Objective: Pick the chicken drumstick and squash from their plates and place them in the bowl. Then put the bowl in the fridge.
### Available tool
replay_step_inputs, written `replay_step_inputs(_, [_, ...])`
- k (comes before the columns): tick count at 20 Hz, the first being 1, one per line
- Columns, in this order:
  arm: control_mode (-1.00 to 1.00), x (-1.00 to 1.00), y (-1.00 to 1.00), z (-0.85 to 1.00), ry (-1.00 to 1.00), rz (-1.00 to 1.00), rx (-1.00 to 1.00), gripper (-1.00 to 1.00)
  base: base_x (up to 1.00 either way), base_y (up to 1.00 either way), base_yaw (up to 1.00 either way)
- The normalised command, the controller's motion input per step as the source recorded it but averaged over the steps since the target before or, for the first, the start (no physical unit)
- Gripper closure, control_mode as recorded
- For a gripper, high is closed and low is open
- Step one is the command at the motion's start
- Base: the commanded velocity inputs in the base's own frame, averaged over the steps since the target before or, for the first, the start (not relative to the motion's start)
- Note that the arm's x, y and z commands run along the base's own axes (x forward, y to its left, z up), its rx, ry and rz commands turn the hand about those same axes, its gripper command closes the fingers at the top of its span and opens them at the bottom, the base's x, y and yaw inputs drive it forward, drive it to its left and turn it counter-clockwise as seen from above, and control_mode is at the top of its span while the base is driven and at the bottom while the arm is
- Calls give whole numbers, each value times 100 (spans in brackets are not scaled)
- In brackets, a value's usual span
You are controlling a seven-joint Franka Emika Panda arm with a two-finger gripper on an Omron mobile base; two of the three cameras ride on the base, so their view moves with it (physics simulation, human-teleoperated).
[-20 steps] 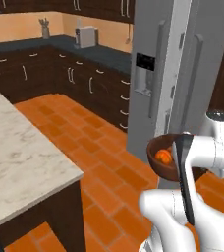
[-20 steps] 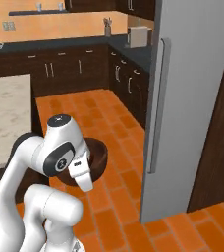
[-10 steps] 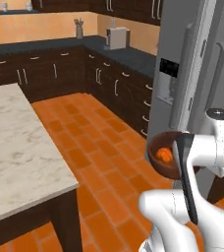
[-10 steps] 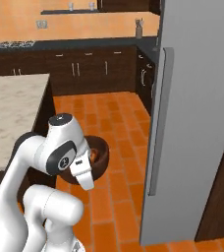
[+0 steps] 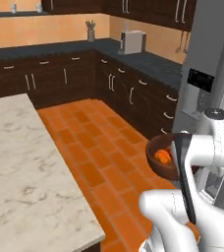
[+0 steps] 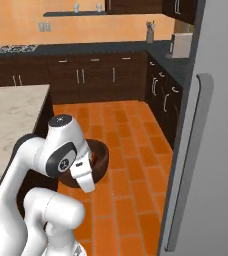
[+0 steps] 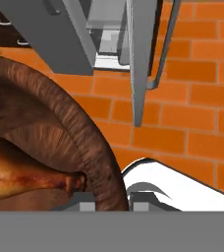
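The dark reddish-brown bowl [image 5: 155,167] hangs in the air over the orange tile floor, just in front of the arm's white upper link. My gripper [image 7: 113,201] is shut on its rim [image 7: 79,138]. Inside the bowl lie the orange squash [image 5: 161,156] and the golden-brown chicken drumstick [image 7: 20,177], its bone end pointing toward the rim. From the right base view the bowl [image 6: 100,159] sits partly behind the arm. The silver-grey fridge [image 5: 210,59] stands to the right of the bowl, with its dark dispenser panel [image 5: 201,81] facing me. The plates are out of view.
A marble island counter [image 5: 25,172] lies to the left. Dark cabinets [image 5: 60,78] under a black worktop run along the back wall and corner, with a coffee machine [image 5: 132,42] on top. A tall grey fridge door [image 6: 211,130] with a long handle stands close on the right.
The whole scene has slid sideways in both base views, so the base has moved. The bowl stays in my gripper at the same spot against the arm.
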Motion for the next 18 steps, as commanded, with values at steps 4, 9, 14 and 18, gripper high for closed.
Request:
replay_step_inputs(4, [100,0,0,0,0,0,0,100,100,-4,19])
replay_step_inputs(9, [100,0,0,0,0,0,0,100,100,-10,16])
replay_step_inputs(14, [100,0,0,0,0,0,0,100,100,-4,7])
replay_step_inputs(18, [100,0,0,0,0,0,0,100,99,-1,-33])
